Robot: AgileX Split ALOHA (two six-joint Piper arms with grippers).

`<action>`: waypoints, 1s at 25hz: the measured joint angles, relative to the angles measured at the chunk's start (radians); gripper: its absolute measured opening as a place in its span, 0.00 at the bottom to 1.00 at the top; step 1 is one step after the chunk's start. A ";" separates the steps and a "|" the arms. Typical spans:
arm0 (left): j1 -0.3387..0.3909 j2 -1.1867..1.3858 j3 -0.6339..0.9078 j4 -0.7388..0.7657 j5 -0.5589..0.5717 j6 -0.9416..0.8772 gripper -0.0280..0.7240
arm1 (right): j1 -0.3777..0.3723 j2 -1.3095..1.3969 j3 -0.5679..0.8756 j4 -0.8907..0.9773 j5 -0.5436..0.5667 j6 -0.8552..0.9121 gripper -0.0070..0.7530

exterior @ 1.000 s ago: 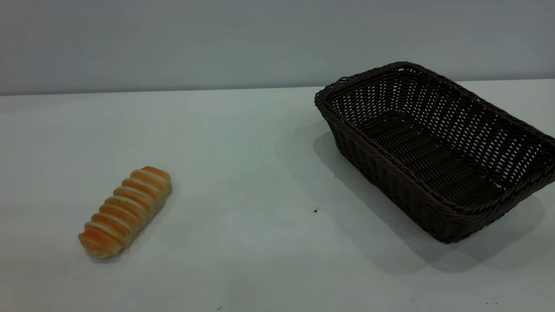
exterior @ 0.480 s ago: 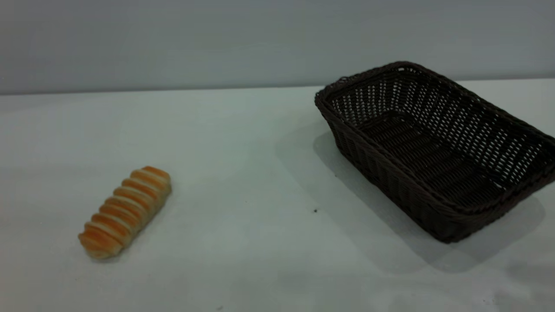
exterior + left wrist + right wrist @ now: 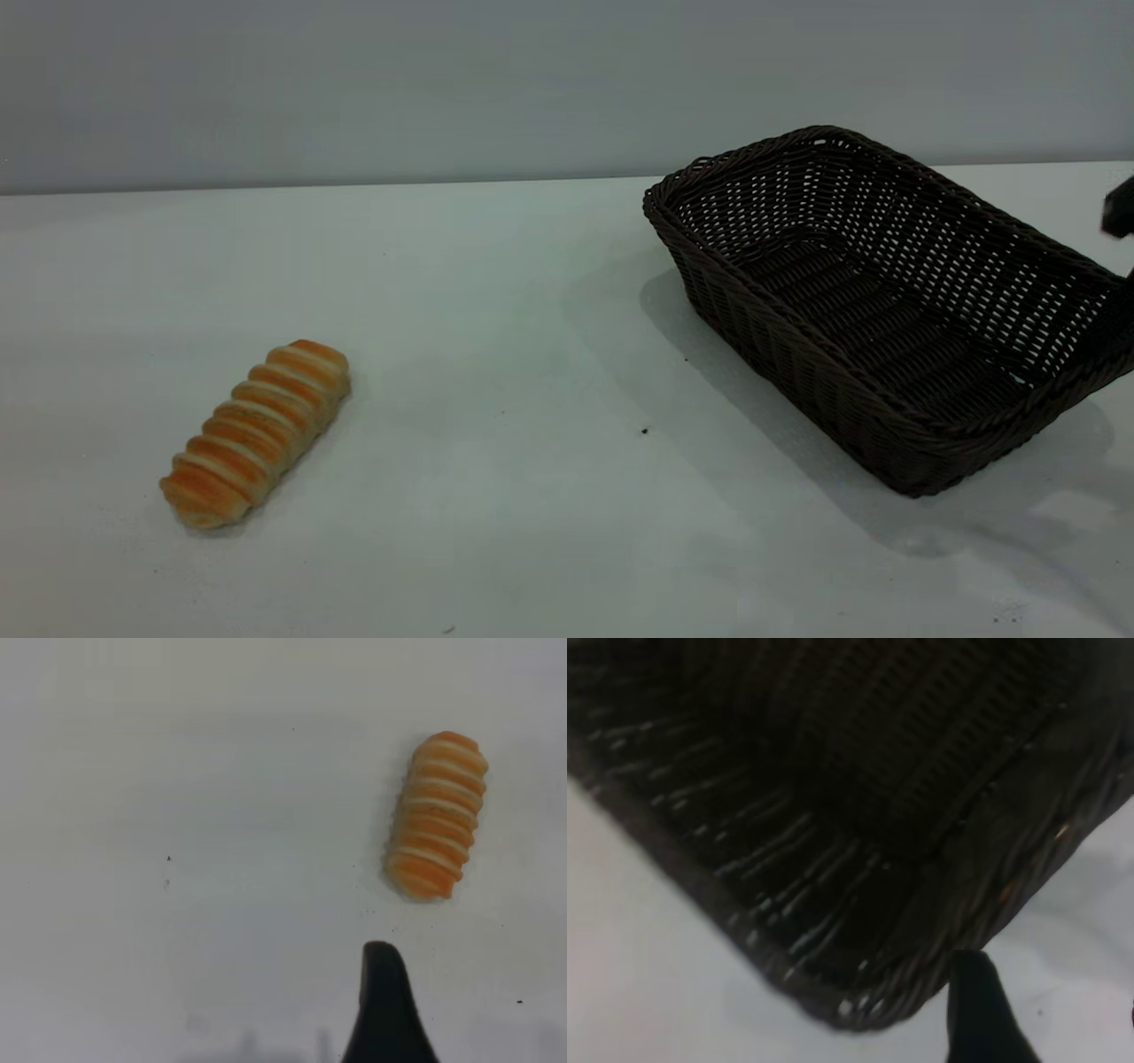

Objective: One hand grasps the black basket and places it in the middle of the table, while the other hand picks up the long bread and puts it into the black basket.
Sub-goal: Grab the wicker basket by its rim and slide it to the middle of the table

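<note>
The long bread (image 3: 255, 432), a golden ridged bun, lies on the table (image 3: 532, 310) at the front left. The black basket (image 3: 886, 301) stands at the right, empty and at an angle. In the left wrist view the bread (image 3: 436, 815) lies ahead of my left gripper (image 3: 469, 992). That gripper is open, hovers apart from the bun, and shows only one dark finger (image 3: 383, 1010). My right gripper (image 3: 1050, 992) is open beside a corner of the basket's rim (image 3: 833, 1001), with one finger (image 3: 976, 1010) just outside the weave. A black part of the right gripper (image 3: 1118, 213) shows at the exterior view's right edge.
A grey wall runs behind the table's far edge. A few tiny dark specks (image 3: 644, 431) dot the white top between bread and basket. Arm shadows fall on the table at the front right.
A black part of the right arm has come into the exterior view at the right edge, and its shadow has spread near the basket. Bread and basket have not moved.
</note>
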State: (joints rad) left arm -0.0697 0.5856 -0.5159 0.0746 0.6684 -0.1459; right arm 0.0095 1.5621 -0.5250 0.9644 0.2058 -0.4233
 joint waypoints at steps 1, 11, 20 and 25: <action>0.000 0.000 0.000 0.000 0.000 0.000 0.75 | 0.000 0.024 -0.002 0.027 -0.014 -0.005 0.57; 0.000 0.000 0.000 0.000 0.000 0.000 0.75 | 0.000 0.208 -0.136 0.127 -0.026 -0.036 0.57; 0.000 0.000 0.000 0.001 0.000 0.000 0.75 | 0.000 0.437 -0.254 0.246 -0.067 -0.040 0.57; 0.000 0.000 0.000 0.001 0.000 0.000 0.75 | 0.001 0.500 -0.306 0.269 -0.038 -0.040 0.49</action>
State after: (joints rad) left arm -0.0697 0.5856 -0.5159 0.0757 0.6684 -0.1459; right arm 0.0104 2.0625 -0.8308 1.2337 0.1680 -0.4628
